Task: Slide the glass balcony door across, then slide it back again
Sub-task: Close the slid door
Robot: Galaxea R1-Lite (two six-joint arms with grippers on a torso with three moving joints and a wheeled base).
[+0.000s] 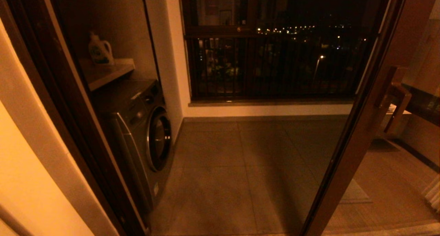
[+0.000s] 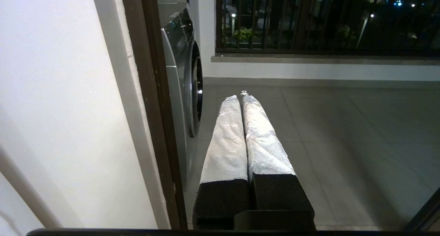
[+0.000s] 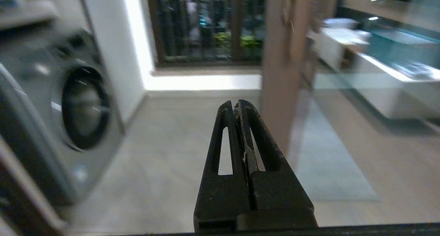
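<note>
The glass balcony door stands at the right of the opening, and its brown wooden stile runs slanted down the head view. Its blocky wooden handle sticks out beside the stile. The doorway to the balcony floor is wide open. In the right wrist view the door stile rises just beyond my right gripper, which is shut on nothing and apart from it. My left gripper, its fingers wrapped in white, is shut and empty, hanging over the floor near the dark fixed jamb. Neither gripper shows in the head view.
A grey washing machine stands inside the balcony at the left, below a shelf with a detergent bottle. A dark window with vertical railing bars closes the far side. Tiled floor lies between.
</note>
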